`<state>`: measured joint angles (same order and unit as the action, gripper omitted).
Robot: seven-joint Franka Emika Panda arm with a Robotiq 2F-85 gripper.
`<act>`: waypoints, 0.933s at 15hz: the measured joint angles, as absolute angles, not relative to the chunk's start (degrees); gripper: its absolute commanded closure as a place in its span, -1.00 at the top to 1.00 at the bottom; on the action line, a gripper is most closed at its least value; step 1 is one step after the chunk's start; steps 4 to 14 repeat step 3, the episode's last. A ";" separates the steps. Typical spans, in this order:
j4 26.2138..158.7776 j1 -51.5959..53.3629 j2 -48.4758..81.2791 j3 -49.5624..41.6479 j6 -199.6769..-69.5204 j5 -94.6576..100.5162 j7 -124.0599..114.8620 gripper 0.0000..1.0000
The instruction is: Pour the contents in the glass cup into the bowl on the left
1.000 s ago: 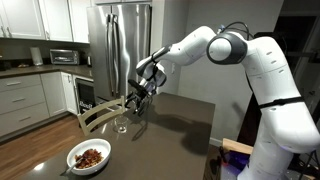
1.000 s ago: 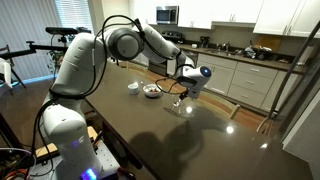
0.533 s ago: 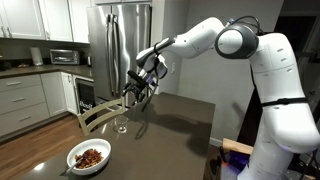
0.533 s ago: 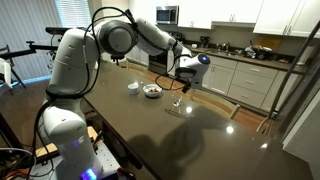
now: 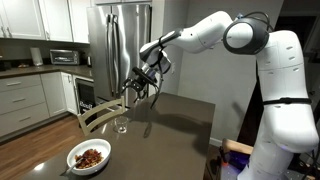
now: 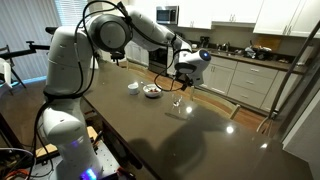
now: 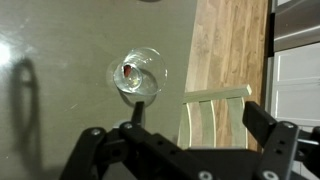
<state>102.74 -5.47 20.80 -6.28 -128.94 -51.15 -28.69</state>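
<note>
Kitchen scene: stainless steel fridge [image 5: 115,45] in the back, white cabinets [image 5: 20,18], and a small toaster oven [image 5: 63,57] on the counter. Any writing on the appliances is too small to read, so no brands from me.

Out front is a dark glossy table [image 5: 180,115]. The small clear glass cup [image 5: 121,124] stands upright on it, close to the table edge, with a pale wooden chair [image 5: 95,113] right behind that edge. From the wrist view you look down at a slant into the glass cup [image 7: 137,74], and there are a few reddish-brown bits [image 7: 130,70] at the bottom.

The wide, shallow white bowl [image 5: 88,167] sits on the same table, near the cup but not touching, and it's got a pile of similar reddish-brown stuff in it.

The robot's black claw [image 5: 138,93] hangs in the air above the cup, clear of it. In the wrist view its fingers [image 7: 90,150] are spread wide with nothing between them.
</note>
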 measured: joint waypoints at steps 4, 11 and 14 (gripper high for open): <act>102.98 -5.55 20.68 -6.28 -128.73 -51.15 -27.93 1.00; 102.98 -5.55 20.68 -6.28 -128.73 -51.15 -27.93 1.00; 102.98 -5.55 20.68 -6.28 -128.73 -51.15 -27.93 1.00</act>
